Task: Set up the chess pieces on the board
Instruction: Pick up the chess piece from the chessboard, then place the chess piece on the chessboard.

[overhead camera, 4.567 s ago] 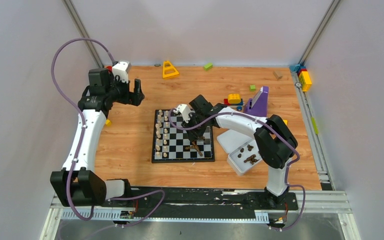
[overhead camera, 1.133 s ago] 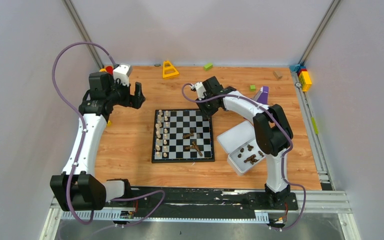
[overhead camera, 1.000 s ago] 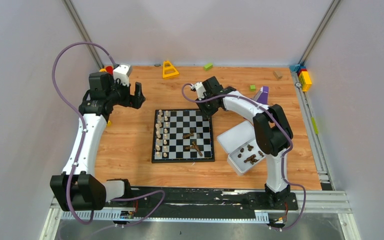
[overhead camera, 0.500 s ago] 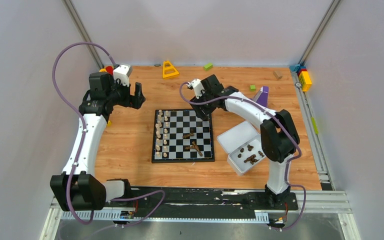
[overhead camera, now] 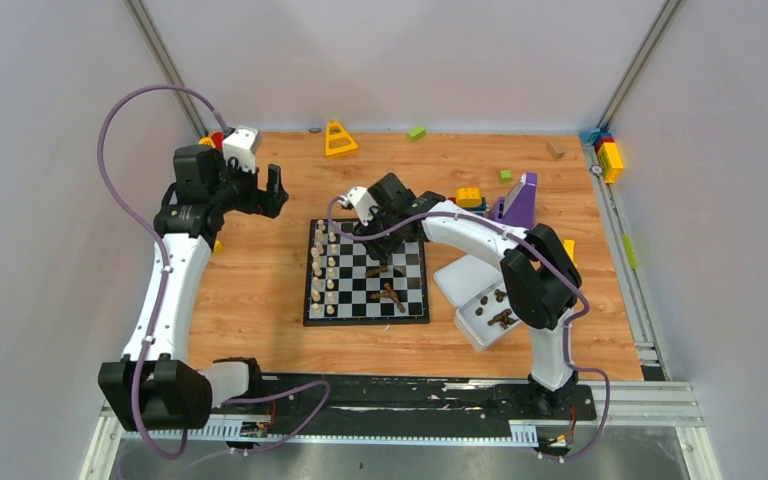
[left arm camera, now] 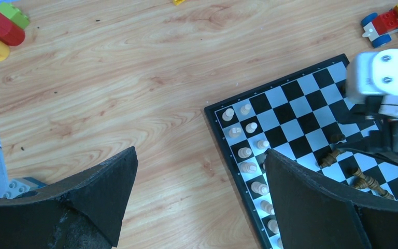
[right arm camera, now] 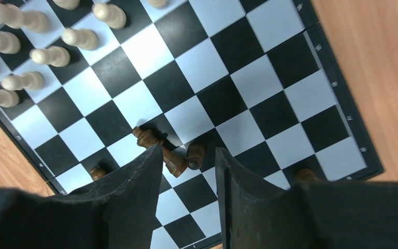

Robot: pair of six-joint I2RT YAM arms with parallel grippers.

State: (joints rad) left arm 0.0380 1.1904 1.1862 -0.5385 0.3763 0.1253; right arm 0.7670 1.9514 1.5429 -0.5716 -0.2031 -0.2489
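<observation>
The wooden table (overhead camera: pixel 260 290) carries everything, with loose toy blocks (overhead camera: pixel 339 139) strewn along its far edge, well apart from the work. The chessboard (overhead camera: pixel 365 322) lies flat at the middle, within reach of both arms. Just beside its right edge sit a white tray (overhead camera: pixel 480 345) and its lid (overhead camera: pixel 457 275) — the tray serves, I judge, as the supply bin, since dark brown chessmen (overhead camera: pixel 500 316) lie in it. The left gripper (left arm camera: pixel 199 176) hangs raised off the board's far left corner, jaws spread wide and empty, seemingly parked there so the other arm has the board to itself. The right gripper (right arm camera: pixel 189 155) hovers over the far part of the board, fingers pointing down and parted partway with nothing between them. Through the gap the wrist view shows toppled dark pieces (right arm camera: pixel 160 150) on the squares below, which look like its next target. The cream chessmen (overhead camera: pixel 325 270) stand upright in two files along the left edge, so that side appears done. The middle files are bare and give room to descend, but the fallen pieces lie close together in the right half, so a closing finger could nudge a neighbour — the dark side is not yet set
</observation>
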